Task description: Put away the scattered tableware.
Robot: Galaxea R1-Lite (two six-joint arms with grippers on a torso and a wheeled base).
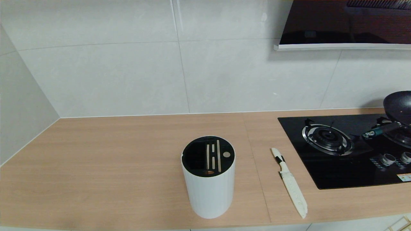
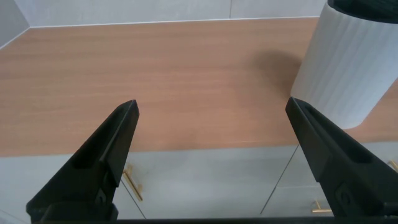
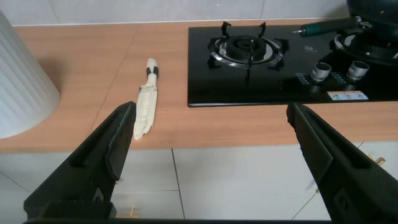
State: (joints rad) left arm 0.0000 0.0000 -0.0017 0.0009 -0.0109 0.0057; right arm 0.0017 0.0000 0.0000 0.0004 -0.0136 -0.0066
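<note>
A cream-white knife (image 1: 289, 182) in a sheath lies flat on the wooden counter (image 1: 112, 166), between the holder and the hob; the right wrist view also shows the knife (image 3: 147, 106). A white cylindrical holder (image 1: 208, 178) with a black slotted top stands upright near the counter's front edge, and the holder (image 2: 345, 68) appears beside the left gripper. My left gripper (image 2: 211, 112) is open, held off the counter's front edge. My right gripper (image 3: 211, 115) is open too, in front of the counter edge below the knife and hob.
A black gas hob (image 1: 346, 150) with burners and knobs fills the counter's right side. A dark pan (image 1: 398, 109) sits on its far burner. Tiled walls close the back and left. Cabinet fronts (image 3: 236, 180) lie below the counter edge.
</note>
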